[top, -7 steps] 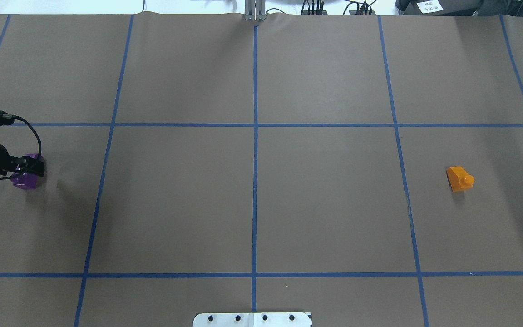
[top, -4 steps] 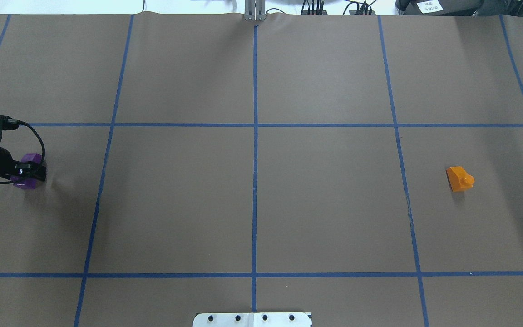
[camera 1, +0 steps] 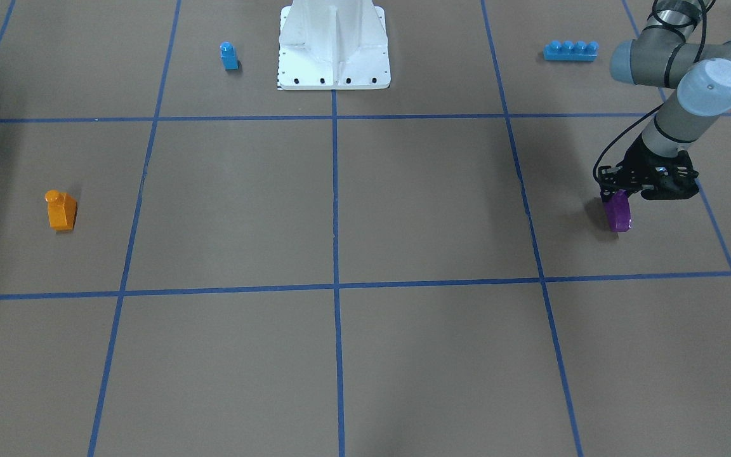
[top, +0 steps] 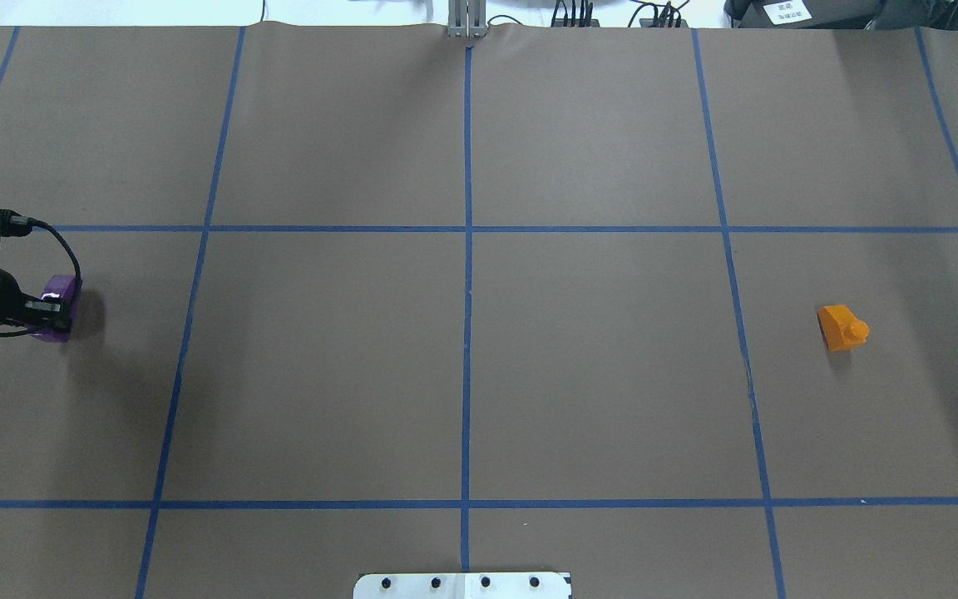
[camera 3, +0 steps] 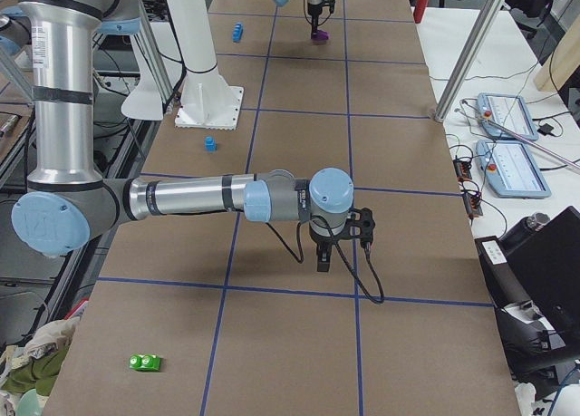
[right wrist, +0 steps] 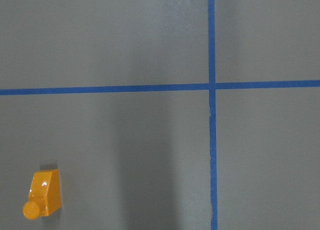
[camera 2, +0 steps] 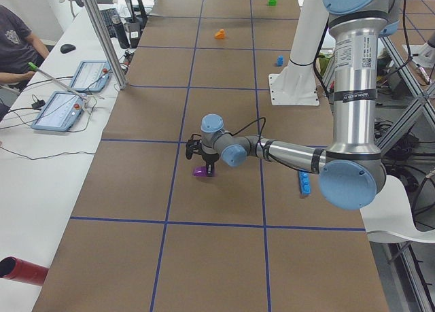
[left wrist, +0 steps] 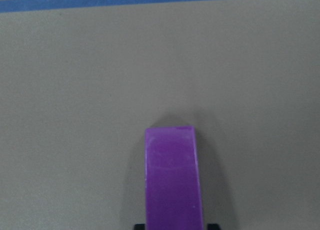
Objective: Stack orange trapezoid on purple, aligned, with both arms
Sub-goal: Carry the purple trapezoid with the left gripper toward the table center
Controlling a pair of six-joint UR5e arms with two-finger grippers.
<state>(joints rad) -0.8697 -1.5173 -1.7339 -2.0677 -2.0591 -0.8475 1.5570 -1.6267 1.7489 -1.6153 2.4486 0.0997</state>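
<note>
On the brown bench (top: 595,374), the left pincer (camera 1: 617,198) pinches the purple (camera 1: 619,217) near the left end, the right pincer (camera 3: 323,258) hangs above the bench, whether spread or pressed together I cannot tell, and the orange trapezoid (top: 841,327) sits free, far off on the right side

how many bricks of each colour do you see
orange: 1, orange brick
purple: 1, purple brick
blue: 2, small blue brick and long blue brick
green: 1, green brick
total: 5
</note>
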